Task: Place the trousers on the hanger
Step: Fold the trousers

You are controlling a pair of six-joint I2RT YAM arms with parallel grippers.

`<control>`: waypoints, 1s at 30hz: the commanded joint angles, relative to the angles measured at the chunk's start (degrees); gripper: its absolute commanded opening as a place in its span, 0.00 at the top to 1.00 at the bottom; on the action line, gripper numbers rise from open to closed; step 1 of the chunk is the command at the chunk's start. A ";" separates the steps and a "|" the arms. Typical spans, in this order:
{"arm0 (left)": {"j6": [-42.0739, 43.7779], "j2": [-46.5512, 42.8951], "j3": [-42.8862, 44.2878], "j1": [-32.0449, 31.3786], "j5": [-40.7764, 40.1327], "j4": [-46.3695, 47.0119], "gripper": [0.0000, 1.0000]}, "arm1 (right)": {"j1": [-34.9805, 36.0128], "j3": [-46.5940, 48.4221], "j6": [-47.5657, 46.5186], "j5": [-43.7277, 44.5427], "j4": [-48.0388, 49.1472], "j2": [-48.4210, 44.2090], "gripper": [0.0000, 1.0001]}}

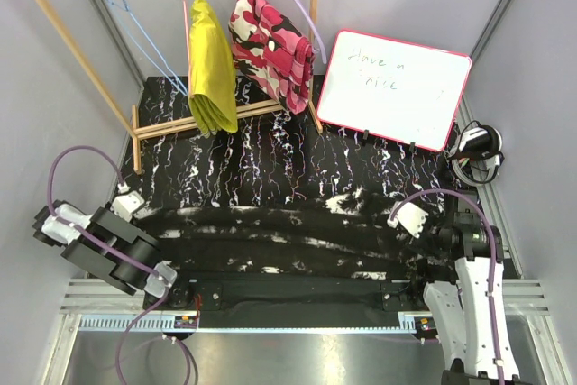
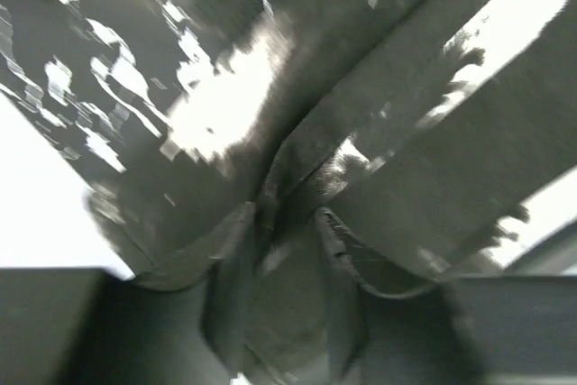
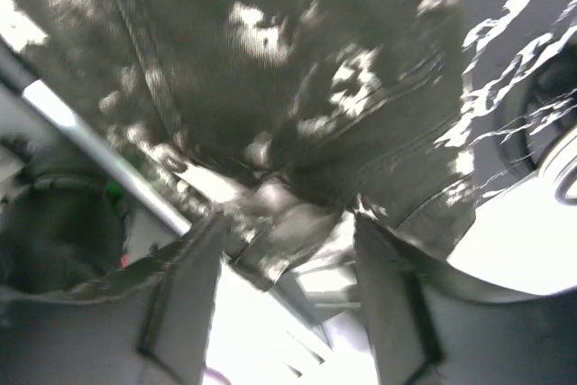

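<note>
The fingers of the left gripper [image 2: 284, 227] are seen a little apart, and a fold of the trousers [image 2: 361, 160] lies between them. That view is blurred, so contact with the pads cannot be judged. The fingers of the right gripper [image 3: 288, 236] are held wide apart. A stitched edge of the cloth is seen just beyond their tips and is not pinched.

The trousers are laid flat along the near edge of the table [image 1: 361, 178], between the two arms. Their long axis runs left to right, parallel with that edge, with one end at each gripper. Which end is the waist cannot be told.

The hanger [image 1: 144, 42] is hung from the wooden rack [image 1: 90, 69] at the far left corner, well apart from the trousers. Its hook is uppermost and its wires slant down toward the right.
</note>
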 commanded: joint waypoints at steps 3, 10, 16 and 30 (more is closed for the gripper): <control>22.30 -1.57 5.23 4.86 -2.99 -12.77 0.51 | -0.30 8.05 -0.77 1.96 -9.78 0.10 0.24; 16.13 -6.57 9.48 0.05 2.29 -18.73 0.35 | -0.30 19.40 12.58 -2.70 -3.93 13.96 0.23; -5.76 -11.68 -2.55 -14.97 -11.01 1.92 0.36 | -0.30 17.21 19.63 -3.23 1.53 31.29 0.41; -24.96 6.06 -8.20 -29.22 -27.68 22.26 0.43 | 0.14 16.56 26.84 6.09 23.87 63.10 0.46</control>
